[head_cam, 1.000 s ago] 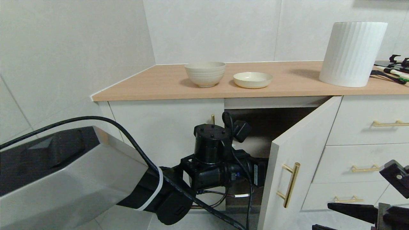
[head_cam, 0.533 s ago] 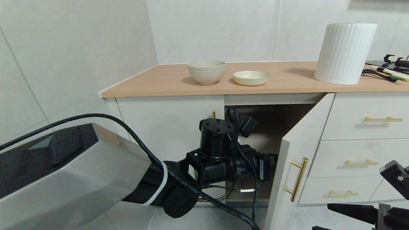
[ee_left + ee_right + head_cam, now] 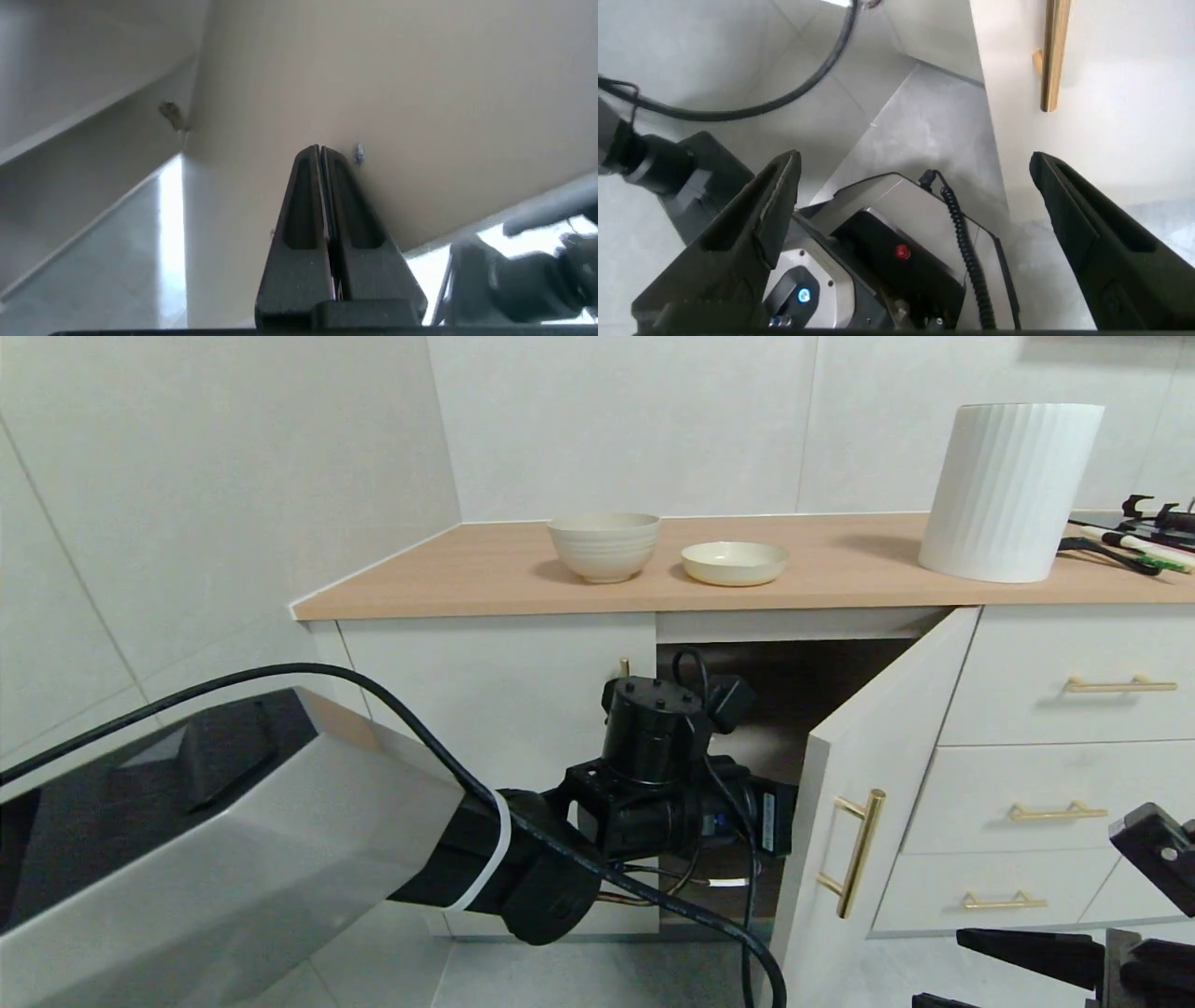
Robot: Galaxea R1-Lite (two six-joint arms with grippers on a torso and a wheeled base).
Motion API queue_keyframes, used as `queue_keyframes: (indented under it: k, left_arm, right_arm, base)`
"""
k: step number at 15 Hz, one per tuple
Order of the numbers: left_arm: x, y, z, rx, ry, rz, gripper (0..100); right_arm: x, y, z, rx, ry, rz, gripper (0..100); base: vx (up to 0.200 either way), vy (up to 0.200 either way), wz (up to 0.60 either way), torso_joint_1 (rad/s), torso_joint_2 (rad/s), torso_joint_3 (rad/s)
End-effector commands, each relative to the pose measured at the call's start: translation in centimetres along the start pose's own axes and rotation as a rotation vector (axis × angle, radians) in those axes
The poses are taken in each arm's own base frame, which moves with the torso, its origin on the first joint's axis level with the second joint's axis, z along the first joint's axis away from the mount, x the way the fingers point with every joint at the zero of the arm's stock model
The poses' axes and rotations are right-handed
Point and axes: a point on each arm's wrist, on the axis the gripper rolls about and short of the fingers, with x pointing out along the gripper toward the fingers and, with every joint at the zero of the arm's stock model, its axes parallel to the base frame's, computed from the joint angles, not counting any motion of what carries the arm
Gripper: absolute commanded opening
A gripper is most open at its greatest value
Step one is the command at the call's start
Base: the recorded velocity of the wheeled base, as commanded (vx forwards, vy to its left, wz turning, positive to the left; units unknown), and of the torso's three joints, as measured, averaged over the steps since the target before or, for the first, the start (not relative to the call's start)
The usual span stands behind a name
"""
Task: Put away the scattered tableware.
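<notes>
A cream ribbed bowl [image 3: 604,547] and a shallow cream dish [image 3: 734,563] stand side by side on the wooden countertop [image 3: 448,581]. Below them a cabinet door [image 3: 882,747] with a gold handle [image 3: 854,852] hangs open. My left arm's wrist [image 3: 653,775] is in the dark cabinet opening, beside the door's free edge. In the left wrist view my left gripper [image 3: 320,151] is shut with nothing in it, its tip close to a pale flat panel. My right gripper [image 3: 915,219] hangs low at the right, open and empty, above the floor.
A tall white ribbed cylinder [image 3: 1013,490] stands on the counter to the right, with dark utensils [image 3: 1134,537] beyond it. Drawers with gold handles [image 3: 1116,685] lie right of the open door. Tiled walls close the left side and the back.
The head camera shifted after the earliest frame. Since half a second ago my left wrist has moved slightly toward the opening, and the door's free edge has shifted a little to the left.
</notes>
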Motion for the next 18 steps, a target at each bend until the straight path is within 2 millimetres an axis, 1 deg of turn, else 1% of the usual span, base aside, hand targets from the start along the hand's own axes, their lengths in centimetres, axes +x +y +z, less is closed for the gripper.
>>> queue_keyframes:
  k: [1, 2, 4, 6, 7, 8, 9, 10, 12, 13, 14, 15, 16, 18]
  left_arm:
    - [0.2, -1.3, 0.7, 0.01, -0.017, 0.015, 0]
    - [0.3, -2.0, 0.8, 0.016, -0.02, 0.006, 0]
    - [0.5, -5.6, 0.2, 0.038, 0.01, -0.063, 0]
    - [-0.3, -11.0, -0.4, 0.083, 0.031, -0.183, 0]
    - [-1.0, -12.3, -0.6, 0.102, 0.037, -0.213, 0]
    - [-1.0, -12.3, -0.7, 0.103, 0.038, -0.212, 0]
    - [-2.1, -11.9, -0.9, 0.136, 0.046, -0.195, 0]
    - [-3.5, -9.7, 0.0, 0.12, 0.03, -0.137, 0]
    - [-6.1, -7.0, 1.4, 0.098, -0.013, -0.053, 0]
    - [-7.8, -5.9, 2.0, 0.089, -0.04, -0.016, 0]
    - [-10.2, -4.9, 2.7, 0.088, -0.076, 0.028, 0]
    - [-12.7, -4.3, 3.2, 0.095, -0.112, 0.071, 0]
    - [-15.4, -3.8, 3.3, 0.129, -0.139, 0.117, 0]
    - [-21.1, -2.6, 2.9, 0.225, -0.182, 0.244, 0]
  right_arm:
    - [-0.5, 0.5, 0.0, -0.015, -0.016, 0.032, 100]
    - [-0.8, 0.9, -0.1, -0.029, -0.024, 0.062, 100]
    - [-2.4, 2.0, -0.4, -0.069, -0.052, 0.153, 100]
    - [-4.3, 2.6, -0.8, -0.095, -0.054, 0.263, 100]
    - [-4.7, 2.7, -0.9, -0.101, -0.054, 0.307, 100]
    - [-4.8, 2.7, -0.9, -0.101, -0.055, 0.309, 100]
    - [-4.9, 2.7, -0.9, -0.104, -0.058, 0.318, 100]
    - [-4.8, 2.7, -0.9, -0.103, -0.054, 0.315, 100]
    - [-4.4, 2.7, -0.8, -0.099, -0.036, 0.308, 100]
    - [-4.1, 2.8, -0.5, -0.097, -0.037, 0.298, 100]
    - [-3.6, 2.8, 0.0, -0.088, -0.031, 0.272, 100]
    - [-2.8, 2.7, 0.9, -0.078, -0.043, 0.206, 100]
    - [-2.0, 2.8, 1.9, -0.071, -0.06, 0.139, 100]
    - [0.0, 2.9, 4.0, -0.059, -0.082, 0.018, 100]
  base:
    - [0.0, 0.0, 0.0, 0.0, 0.0, 0.0]
    - [0.0, 0.0, 0.0, 0.0, 0.0, 0.0]
    - [0.0, 0.0, 0.0, 0.0, 0.0, 0.0]
    - [0.0, 0.0, 0.0, 0.0, 0.0, 0.0]
    - [0.0, 0.0, 0.0, 0.0, 0.0, 0.0]
    - [0.0, 0.0, 0.0, 0.0, 0.0, 0.0]
    - [0.0, 0.0, 0.0, 0.0, 0.0, 0.0]
    - [0.0, 0.0, 0.0, 0.0, 0.0, 0.0]
    - [0.0, 0.0, 0.0, 0.0, 0.0, 0.0]
    - [0.0, 0.0, 0.0, 0.0, 0.0, 0.0]
    - [0.0, 0.0, 0.0, 0.0, 0.0, 0.0]
    - [0.0, 0.0, 0.0, 0.0, 0.0, 0.0]
    - [0.0, 0.0, 0.0, 0.0, 0.0, 0.0]
    - [0.0, 0.0, 0.0, 0.0, 0.0, 0.0]
